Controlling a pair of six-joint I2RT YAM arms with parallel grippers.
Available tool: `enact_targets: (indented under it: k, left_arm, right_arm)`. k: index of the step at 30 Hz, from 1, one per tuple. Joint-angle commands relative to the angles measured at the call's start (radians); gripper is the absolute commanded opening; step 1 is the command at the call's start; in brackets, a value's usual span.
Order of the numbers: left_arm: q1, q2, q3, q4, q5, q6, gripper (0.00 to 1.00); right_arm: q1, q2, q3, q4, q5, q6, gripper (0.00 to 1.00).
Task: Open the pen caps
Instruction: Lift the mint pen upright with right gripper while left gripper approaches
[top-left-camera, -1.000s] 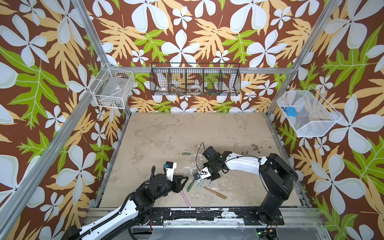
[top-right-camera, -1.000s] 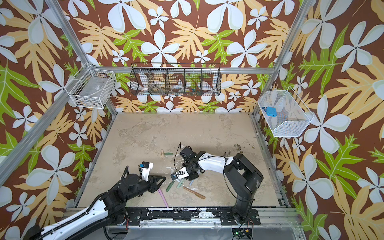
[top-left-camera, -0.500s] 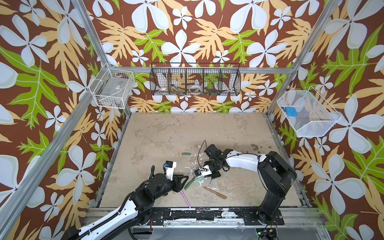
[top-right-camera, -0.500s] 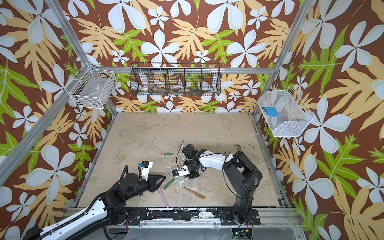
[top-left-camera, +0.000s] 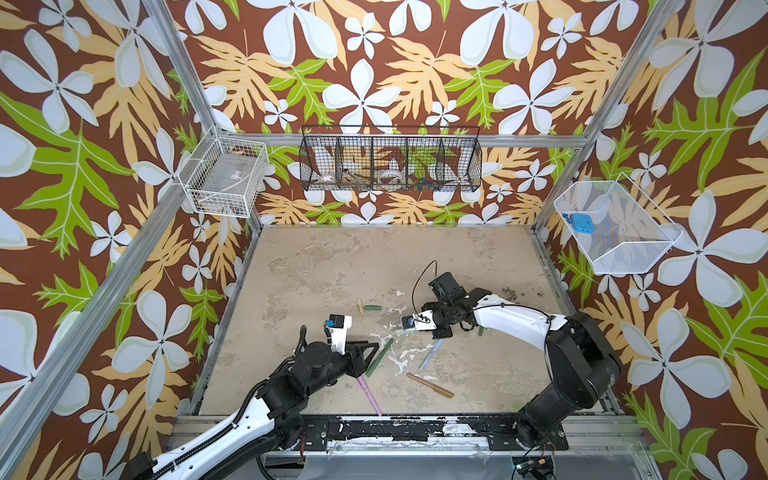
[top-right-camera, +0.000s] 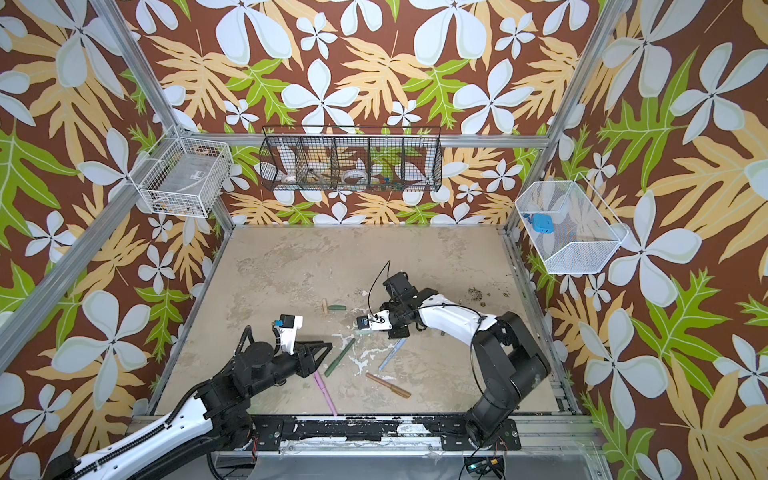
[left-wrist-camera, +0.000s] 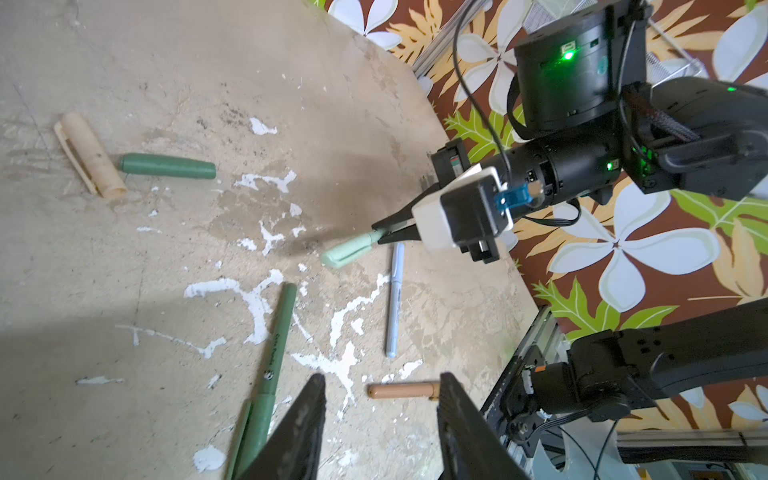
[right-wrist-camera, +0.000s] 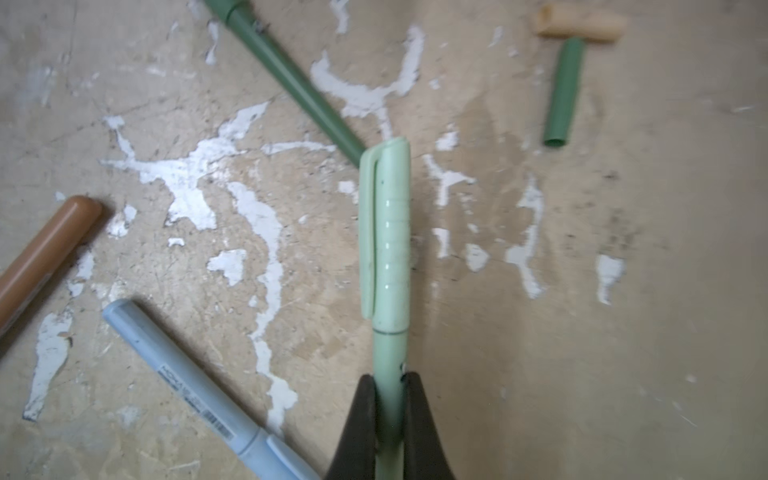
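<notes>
My right gripper is shut on the body of a mint-green pen. Its cap is still on and sticks out past the fingertips, just above the table; both top views show this at mid-table. My left gripper stands open and empty a short way to the left of it. A loose beige cap and a dark green cap lie side by side farther back. On the table lie a capped dark green pen, a light blue pen, a brown pen and a pink pen.
The pens lie scattered between the two arms near the front rail. Wire baskets hang on the back wall, the left post and the right wall. The tabletop is worn, with white scuffs.
My right gripper has closed on the mint-green pen and lifted it slightly toward the back. The left arm has barely moved.
</notes>
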Motion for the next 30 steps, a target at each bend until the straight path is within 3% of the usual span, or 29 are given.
enact_targets:
  k: [1, 8, 16, 24, 30]
  left_arm:
    - [-0.001, 0.017, 0.054, 0.044, -0.051, -0.019, 0.47]
    - [-0.001, 0.134, 0.241, 0.075, -0.141, 0.018, 0.54]
    - [0.0, 0.351, 0.433, 0.157, -0.093, 0.071, 0.55]
    - [0.012, 0.465, 0.596, 0.144, -0.048, 0.139, 0.6]
    - [0.084, 0.483, 0.535, 0.253, 0.008, 0.096, 0.6]
  right_arm:
    - [-0.051, -0.06, 0.025, 0.097, -0.121, 0.159, 0.07]
    - [-0.084, -0.229, -0.019, 0.298, -0.192, 0.451, 0.08]
    - [-0.081, -0.437, -0.148, 0.473, -0.264, 0.778, 0.04]
    - [-0.076, -0.494, -0.157, 0.434, -0.106, 0.977, 0.0]
    - [-0.05, -0.468, -0.19, 0.513, -0.079, 1.064, 0.0]
